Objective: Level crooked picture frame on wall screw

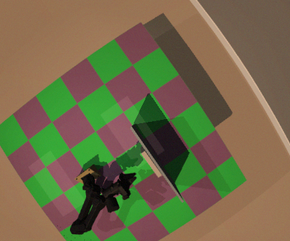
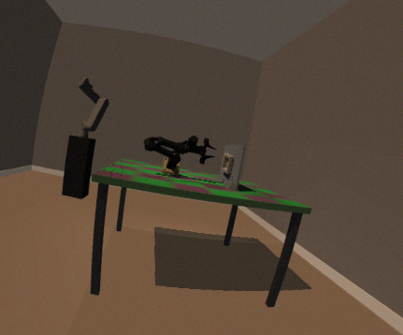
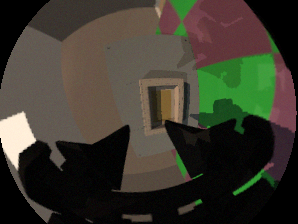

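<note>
The picture frame [image 1: 151, 164] [image 2: 225, 164] [image 3: 144, 106] is light tan with an inner picture. It hangs on the near face of an upright grey panel [image 2: 238, 161] [image 3: 122, 65]. In the wrist view, where the table shows at the right, the frame looks slightly turned against the panel's edges; lens distortion makes the amount hard to tell. My gripper [image 1: 132, 186] [image 2: 213, 152] [image 3: 147, 125] is open and empty, in front of the frame and apart from it. In the wrist view one dark fingertip overlaps the frame's lower right corner. The screw and the notched strip are hidden.
The panel stands upright on the green and mauve checkered table [image 1: 53, 95] [image 2: 189, 188], its dark shadow behind it. My arm's base sits on a tan block [image 1: 85, 174] on the table. A grey jointed arm [image 2: 96, 113] on a dark pedestal [image 2: 78, 166] stands beyond the table.
</note>
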Robot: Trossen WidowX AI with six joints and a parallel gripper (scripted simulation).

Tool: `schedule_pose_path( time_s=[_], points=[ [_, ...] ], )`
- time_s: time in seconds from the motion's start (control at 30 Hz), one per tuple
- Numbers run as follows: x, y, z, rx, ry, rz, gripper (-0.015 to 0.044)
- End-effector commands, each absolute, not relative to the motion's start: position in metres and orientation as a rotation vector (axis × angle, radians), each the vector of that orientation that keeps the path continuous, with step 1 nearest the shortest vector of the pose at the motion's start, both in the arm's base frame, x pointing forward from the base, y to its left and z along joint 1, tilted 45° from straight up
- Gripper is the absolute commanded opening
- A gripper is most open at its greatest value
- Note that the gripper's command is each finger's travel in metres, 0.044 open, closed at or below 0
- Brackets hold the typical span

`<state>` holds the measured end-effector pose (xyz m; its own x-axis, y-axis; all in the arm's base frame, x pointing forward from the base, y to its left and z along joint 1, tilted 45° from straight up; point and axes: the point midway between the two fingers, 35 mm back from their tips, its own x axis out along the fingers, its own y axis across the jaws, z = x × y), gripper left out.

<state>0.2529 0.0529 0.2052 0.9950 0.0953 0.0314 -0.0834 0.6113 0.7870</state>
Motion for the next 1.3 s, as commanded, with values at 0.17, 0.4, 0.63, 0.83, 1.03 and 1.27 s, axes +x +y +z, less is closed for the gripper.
schedule_pose_path(
  time_s=[0.17, 0.4, 0.63, 0.83, 1.03, 1.27],
  points=[
    [0.297, 0.057, 0.209, 0.905, 0.01, 0.104, 0.026],
    [0.318, 0.057, 0.204, 0.905, 0.008, 0.105, 0.026],
    [0.318, 0.057, 0.204, 0.905, 0.008, 0.105, 0.026],
    [0.32, 0.058, 0.204, 0.905, 0.008, 0.105, 0.026],
    [0.329, 0.059, 0.205, 0.905, 0.008, 0.105, 0.026],
    [0.34, 0.06, 0.206, 0.905, 0.007, 0.105, 0.026]
  ],
)
